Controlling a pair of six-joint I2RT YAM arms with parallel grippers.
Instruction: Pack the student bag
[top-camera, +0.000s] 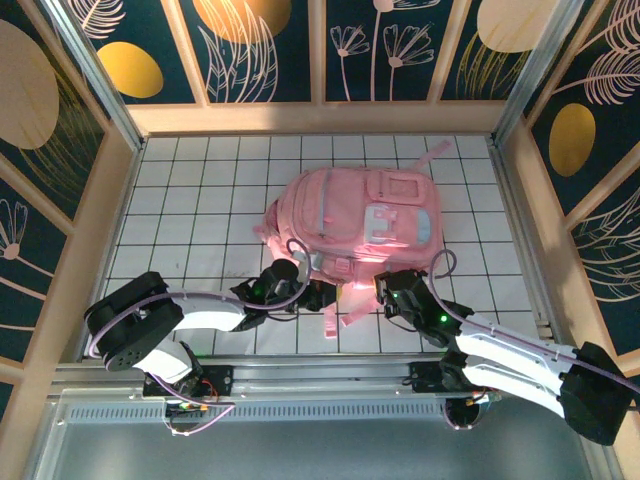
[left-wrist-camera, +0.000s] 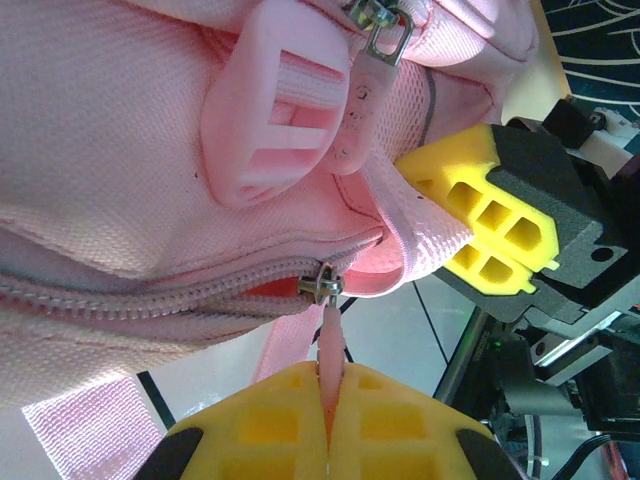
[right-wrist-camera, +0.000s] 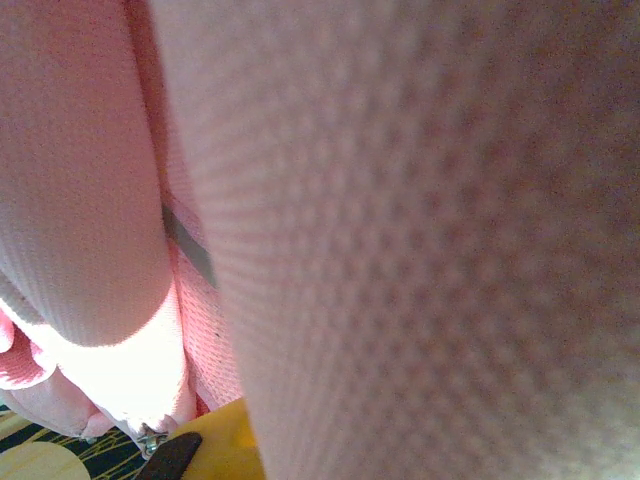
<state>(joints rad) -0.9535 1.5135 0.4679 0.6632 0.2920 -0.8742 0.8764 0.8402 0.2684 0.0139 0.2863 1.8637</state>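
Note:
The student bag (top-camera: 350, 215), pink with pale blue front pockets, lies flat mid-table. My left gripper (top-camera: 300, 292) is at its near edge. In the left wrist view its yellow jaws (left-wrist-camera: 333, 375) are shut on the pink zipper pull (left-wrist-camera: 332, 335), which hangs from the metal slider (left-wrist-camera: 322, 283) on a mostly closed zipper. My right gripper (top-camera: 388, 288) is at the bag's near right corner. In the left wrist view its yellow fingers (left-wrist-camera: 480, 225) are pinched on a pink webbing strap (left-wrist-camera: 425, 235). Blurred pink fabric (right-wrist-camera: 420, 250) presses against the right wrist camera, beside a bit of yellow finger (right-wrist-camera: 215, 440).
The white tiled table (top-camera: 180, 200) is boxed in by wooden walls on three sides, with a metal rail (top-camera: 320, 375) along the near edge. Loose pink straps (top-camera: 340, 312) trail from the bag between the grippers. A pink plastic buckle (left-wrist-camera: 260, 110) sits above the zipper.

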